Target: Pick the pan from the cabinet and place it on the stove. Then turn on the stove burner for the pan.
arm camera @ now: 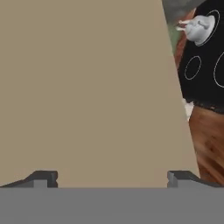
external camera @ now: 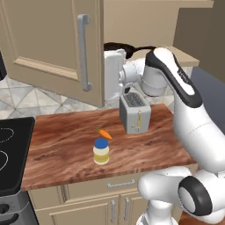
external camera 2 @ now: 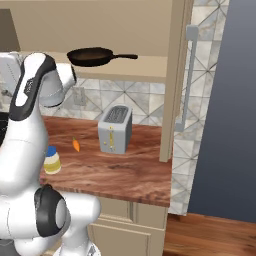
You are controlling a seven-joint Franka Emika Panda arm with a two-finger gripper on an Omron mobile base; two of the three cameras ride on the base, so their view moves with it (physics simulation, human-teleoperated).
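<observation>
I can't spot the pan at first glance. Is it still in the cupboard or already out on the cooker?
In. The pan sits on the open cabinet shelf, untouched.

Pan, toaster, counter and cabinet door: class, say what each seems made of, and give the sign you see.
Pan: dark, matte metal, perhaps cast iron; brown-black bowl, thin black handle.
Toaster: brushed steel, judging by its grey satin sides.
Counter: polished wood, or a wood-look top; reddish streaked grain.
Cabinet door: tan painted wood, as it seems; framed panel, no grain, silver bar handle.

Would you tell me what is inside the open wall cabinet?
The pan sits on the cabinet shelf, handle pointing right. The cabinet's upper part is cut off, so anything higher is unseen.
</observation>
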